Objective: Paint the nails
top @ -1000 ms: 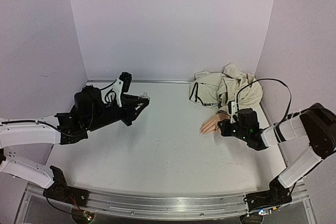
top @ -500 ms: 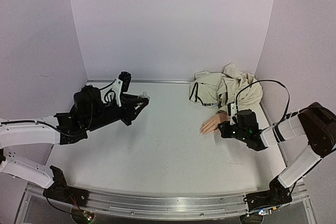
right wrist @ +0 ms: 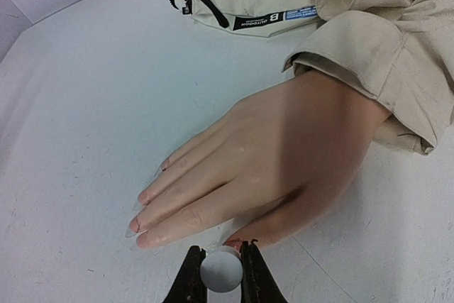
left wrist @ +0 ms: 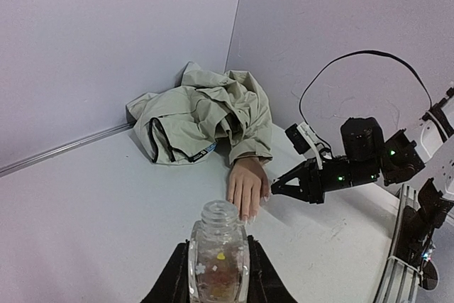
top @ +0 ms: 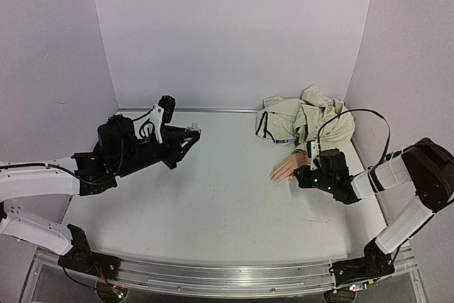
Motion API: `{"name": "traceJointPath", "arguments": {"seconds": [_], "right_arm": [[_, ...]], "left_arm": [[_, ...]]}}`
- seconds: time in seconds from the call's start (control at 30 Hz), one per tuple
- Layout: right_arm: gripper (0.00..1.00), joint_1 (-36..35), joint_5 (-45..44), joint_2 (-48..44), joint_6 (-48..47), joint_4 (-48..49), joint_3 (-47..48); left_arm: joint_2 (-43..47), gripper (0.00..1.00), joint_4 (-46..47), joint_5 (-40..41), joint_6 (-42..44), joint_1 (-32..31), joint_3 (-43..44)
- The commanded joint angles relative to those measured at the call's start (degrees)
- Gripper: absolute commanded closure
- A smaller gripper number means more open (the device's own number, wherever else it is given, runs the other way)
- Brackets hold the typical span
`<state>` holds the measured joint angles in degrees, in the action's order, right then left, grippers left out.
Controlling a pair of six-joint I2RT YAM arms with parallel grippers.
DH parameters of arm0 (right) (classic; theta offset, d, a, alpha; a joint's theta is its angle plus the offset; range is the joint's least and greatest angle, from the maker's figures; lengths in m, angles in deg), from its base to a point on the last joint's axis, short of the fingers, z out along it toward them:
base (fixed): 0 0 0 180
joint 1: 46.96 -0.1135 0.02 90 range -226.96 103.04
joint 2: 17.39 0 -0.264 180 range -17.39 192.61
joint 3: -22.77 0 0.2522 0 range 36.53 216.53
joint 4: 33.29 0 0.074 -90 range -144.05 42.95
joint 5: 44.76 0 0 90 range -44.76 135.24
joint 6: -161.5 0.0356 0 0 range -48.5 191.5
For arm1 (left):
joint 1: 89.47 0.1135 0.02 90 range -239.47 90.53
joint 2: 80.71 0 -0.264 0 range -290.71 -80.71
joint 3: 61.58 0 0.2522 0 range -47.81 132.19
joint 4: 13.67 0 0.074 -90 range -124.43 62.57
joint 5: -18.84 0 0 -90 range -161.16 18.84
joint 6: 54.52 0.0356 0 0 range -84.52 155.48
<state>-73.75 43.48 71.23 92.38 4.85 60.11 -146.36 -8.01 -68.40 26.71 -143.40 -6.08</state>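
The mannequin hand lies palm down on the white table, its wrist in a beige jacket sleeve; it also shows in the top view and the left wrist view. Its long clear nails point left. My right gripper is shut on a round white brush cap, held right at the thumb tip. My left gripper is shut on an open clear polish bottle, held above the table at the left.
The rumpled beige jacket fills the back right corner. Purple walls close the back and both sides. A metal rail runs along the near edge.
The right gripper has edged slightly towards the hand's thumb. The left arm has barely moved.
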Motion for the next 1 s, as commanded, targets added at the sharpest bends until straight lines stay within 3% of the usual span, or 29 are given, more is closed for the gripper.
{"name": "traceJointPath", "arguments": {"seconds": [0.0, 0.53, 0.77, 0.97], "right_arm": [[1.0, -0.38, 1.26, -1.39, 0.35, -0.68, 0.32], [1.0, -0.66, 5.06, -5.58, -0.59, 2.26, -1.82], [1.0, -0.65, -3.74, -5.39, 1.62, 0.01, -1.37], [1.0, -0.67, -4.12, -2.84, 1.15, 1.16, -0.39]], "left_arm": [[1.8, 1.0, 1.76, 0.58, 0.95, 0.31, 0.28], [2.1, 1.0, 1.59, 0.31, 0.6, 0.32, 0.18], [2.05, 1.0, 1.53, 0.23, 0.43, 0.32, 0.1], [1.74, 1.0, 1.5, 0.22, 0.51, 0.27, 0.21]]}}
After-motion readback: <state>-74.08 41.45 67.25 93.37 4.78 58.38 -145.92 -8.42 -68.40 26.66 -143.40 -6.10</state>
